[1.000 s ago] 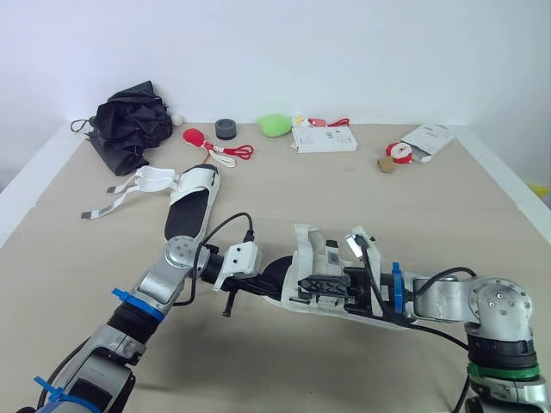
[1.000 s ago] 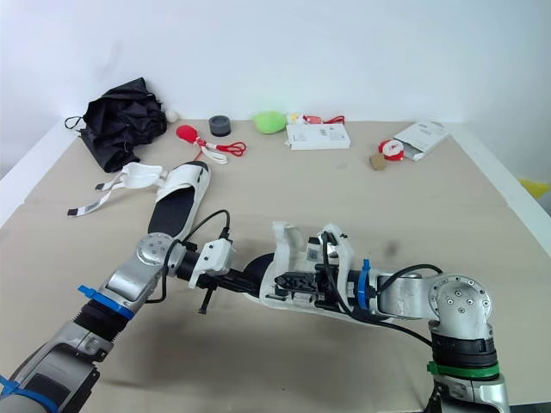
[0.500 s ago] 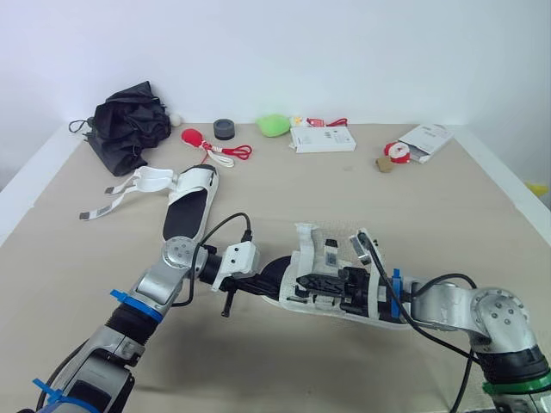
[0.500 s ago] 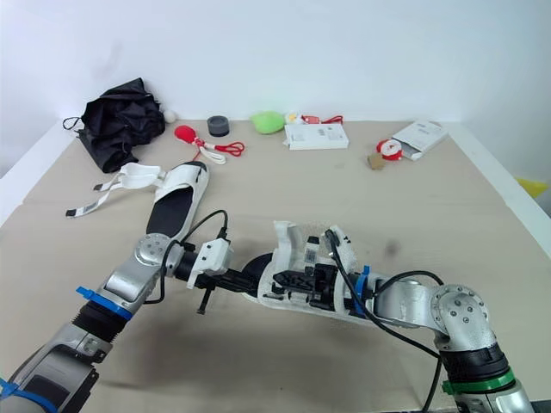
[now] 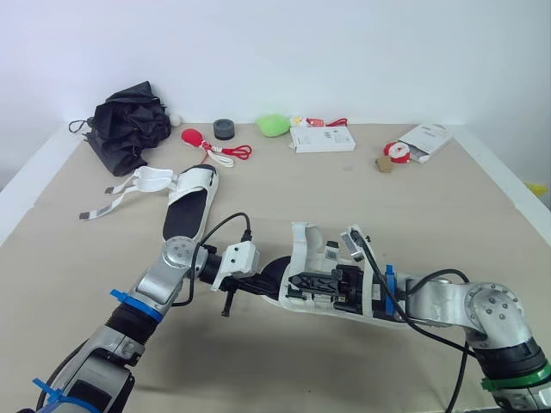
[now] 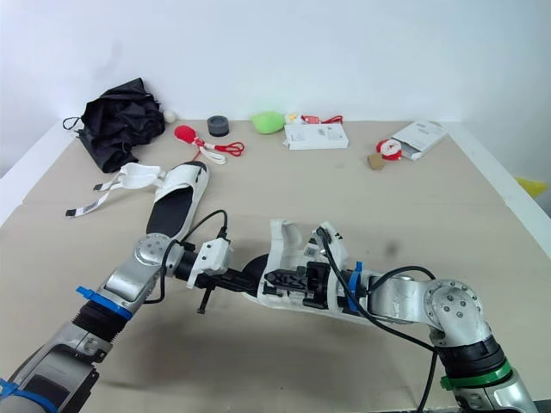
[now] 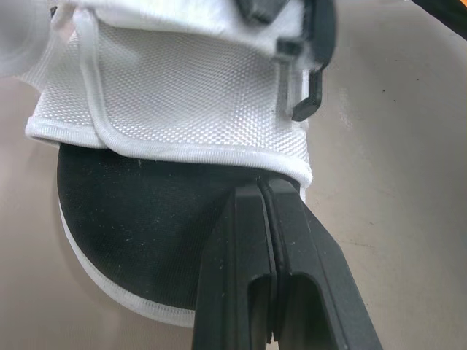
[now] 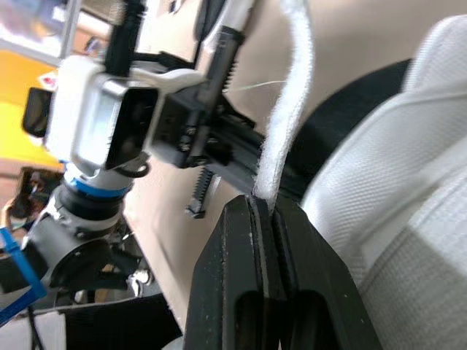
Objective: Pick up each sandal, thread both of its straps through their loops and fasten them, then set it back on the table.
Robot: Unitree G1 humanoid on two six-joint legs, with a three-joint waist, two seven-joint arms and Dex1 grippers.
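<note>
A white sandal with a black insole (image 5: 320,297) lies at the table's front centre. My left gripper (image 5: 265,289) reaches in from the left and is shut on the rim of its black insole (image 7: 146,219), fingers (image 7: 292,240) pressed together. My right gripper (image 5: 294,283) comes from the right and is shut on one of its white straps (image 8: 290,102), which stands up over the sandal. A second white sandal (image 5: 191,205) lies further back on the left, its loose straps (image 5: 129,186) spread out on the table.
Along the far edge sit a black folded umbrella (image 5: 129,131), a red ball with cord (image 5: 196,138), a black roll (image 5: 225,129), a green lump (image 5: 274,126), a white box (image 5: 323,138) and a white packet (image 5: 427,139). The table's right edge (image 5: 516,198) runs close to my right arm.
My right gripper has shifted a little to the left with the strap, pulling it more upright over the sandal. The left gripper has held still on the insole rim.
</note>
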